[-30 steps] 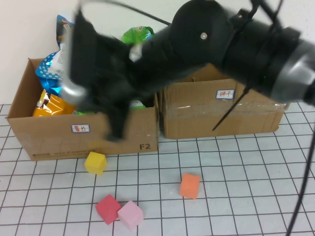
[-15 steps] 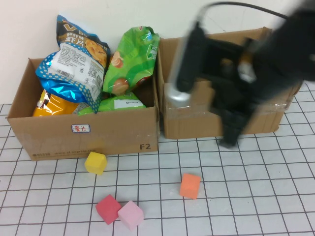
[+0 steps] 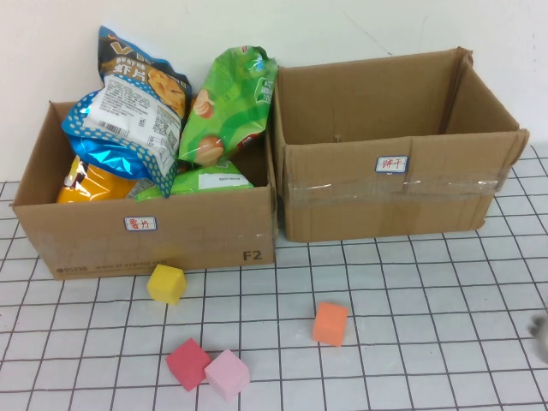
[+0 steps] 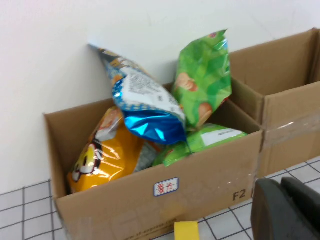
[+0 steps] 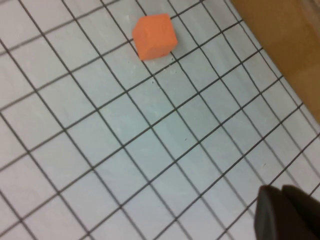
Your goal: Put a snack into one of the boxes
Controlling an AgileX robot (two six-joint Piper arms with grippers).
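a lab test bench: gridded tabletop, labelled cardboard boxes, foam cubes.

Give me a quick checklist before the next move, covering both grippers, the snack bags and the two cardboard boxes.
1. Left gripper shut, holding nothing, near the left cardboard box: ok.
2. Right gripper shut, holding nothing, over the grid table: ok.
3. Snack bags sit in the left box, blue foil bag and green bag on top: ok.
4. Right cardboard box open: ok.
5. Right box contents: cannot tell fully.
6. Orange foam cube clear of boxes: ok.
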